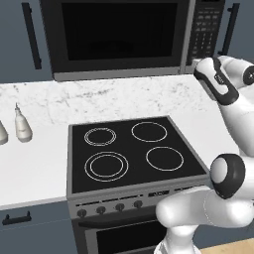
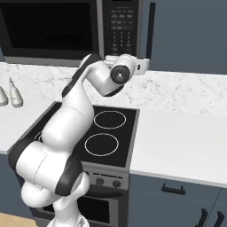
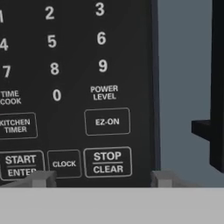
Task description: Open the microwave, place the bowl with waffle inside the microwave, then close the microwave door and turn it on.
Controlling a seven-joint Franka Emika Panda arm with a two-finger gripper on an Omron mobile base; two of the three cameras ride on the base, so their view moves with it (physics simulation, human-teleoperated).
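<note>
Fingertips point(image 3: 40, 178) of my gripper point(image 3: 98, 179) sit spread apart, holding nothing, right up against the keypad point(image 3: 74, 87) at the right end of the microwave point(image 1: 134, 37). START point(image 3: 21, 164) is by my left tip and STOP CLEAR point(image 3: 107, 162) sits between the tips. I think a push here could hit STOP. The microwave door point(image 1: 116, 34) looks shut, and I cannot see the bowl through the dark glass.
</note>
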